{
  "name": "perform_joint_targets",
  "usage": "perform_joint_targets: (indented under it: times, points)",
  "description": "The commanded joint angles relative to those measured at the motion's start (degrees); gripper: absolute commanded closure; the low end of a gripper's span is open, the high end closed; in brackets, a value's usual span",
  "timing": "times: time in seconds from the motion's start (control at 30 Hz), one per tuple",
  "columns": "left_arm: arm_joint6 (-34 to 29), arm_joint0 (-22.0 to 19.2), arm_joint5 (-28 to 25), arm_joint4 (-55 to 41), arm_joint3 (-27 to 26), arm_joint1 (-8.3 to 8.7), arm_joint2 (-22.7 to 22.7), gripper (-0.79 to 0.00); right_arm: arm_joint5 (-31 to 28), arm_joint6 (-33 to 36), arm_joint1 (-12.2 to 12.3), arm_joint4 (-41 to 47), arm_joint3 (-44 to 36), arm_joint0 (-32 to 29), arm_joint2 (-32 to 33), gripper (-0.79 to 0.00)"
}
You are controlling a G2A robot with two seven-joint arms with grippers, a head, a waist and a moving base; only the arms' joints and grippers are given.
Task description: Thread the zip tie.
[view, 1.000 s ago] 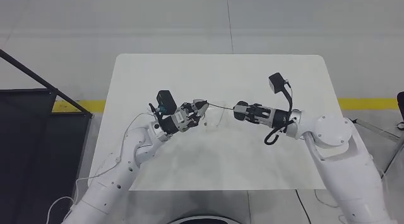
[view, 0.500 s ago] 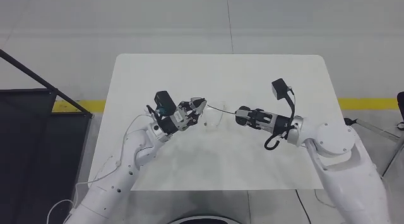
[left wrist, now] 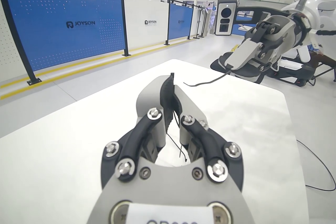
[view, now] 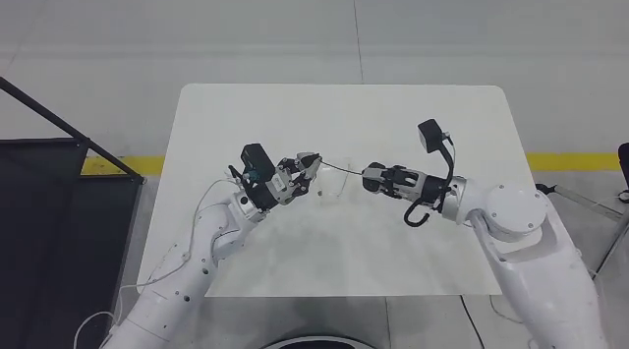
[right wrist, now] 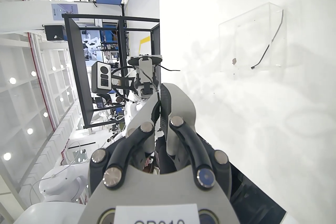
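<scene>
Facing each other above the middle of the white rectangular table (view: 423, 241), both grippers are hanging nose to nose. The left arm is angling up from the robot's left side with its elbow bent. The left gripper (view: 312, 162) is pressing its fingers together on a short black strand (left wrist: 172, 76): a stub is poking up past the fingertips and a thin tail is trailing back between the fingers.

The right arm is stretching in from the right, forearm nearly level across the table, wrist rolled onto its side. The right gripper (view: 367, 173) is pinching the thin black plastic zip tie (view: 341, 166). The tie's free tip is pointing at the left gripper, ending just beside its fingertips and apart from the stub. Whether strand and tie are joining anywhere, I cannot tell.

Sitting on the table near the gap between the grippers is a clear plastic box (right wrist: 236, 36), and another thin black zip tie (right wrist: 265, 51) is sitting inside it.
</scene>
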Motion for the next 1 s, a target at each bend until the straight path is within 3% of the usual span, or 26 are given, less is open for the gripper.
perform_joint_targets:
  times: [0.0,0.97]
  points:
    - [0.0,0.0,0.0,0.0,0.0,0.0,0.0,0.0,0.0,0.0,0.0,0.3,0.1,0.1,0.1,0.0]
    - [0.0,0.0,0.0,0.0,0.0,0.0,0.0,0.0,2.1,-0.6,0.3,1.2,0.4,1.4,-1.0,0.0]
